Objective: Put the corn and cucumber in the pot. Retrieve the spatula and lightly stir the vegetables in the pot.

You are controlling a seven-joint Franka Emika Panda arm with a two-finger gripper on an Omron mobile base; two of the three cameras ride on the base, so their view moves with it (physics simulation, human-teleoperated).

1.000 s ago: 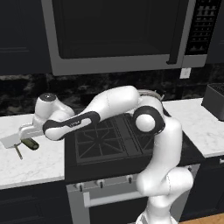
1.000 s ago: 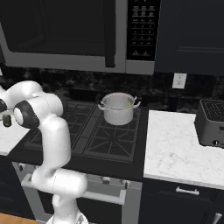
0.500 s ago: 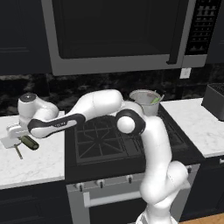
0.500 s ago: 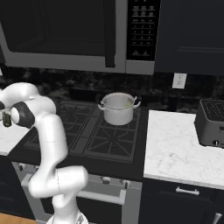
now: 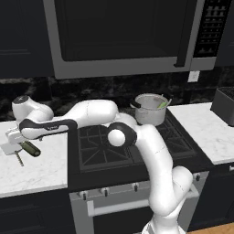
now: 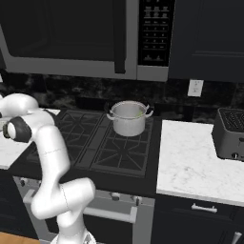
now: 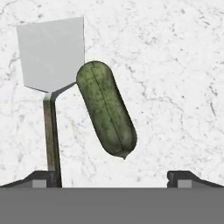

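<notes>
The dark green cucumber lies on the white marble counter, its upper end touching the spatula, whose grey blade and thin dark handle lie just left of it. My gripper hangs open above both, fingertips wide apart with nothing between them. In the left base view the gripper sits over the left counter, right above the cucumber and the spatula. The silvery pot stands on the back right burner with the yellow-green corn leaning inside it. From the right base view the pot also holds the corn.
The black stove lies between the left counter and the pot, and my arm stretches across it. A microwave hangs overhead. A dark toaster stands on the right counter.
The arm's elbow has swung left and lower over the stove. The hand has stayed over the cucumber and spatula, gripper open throughout.
</notes>
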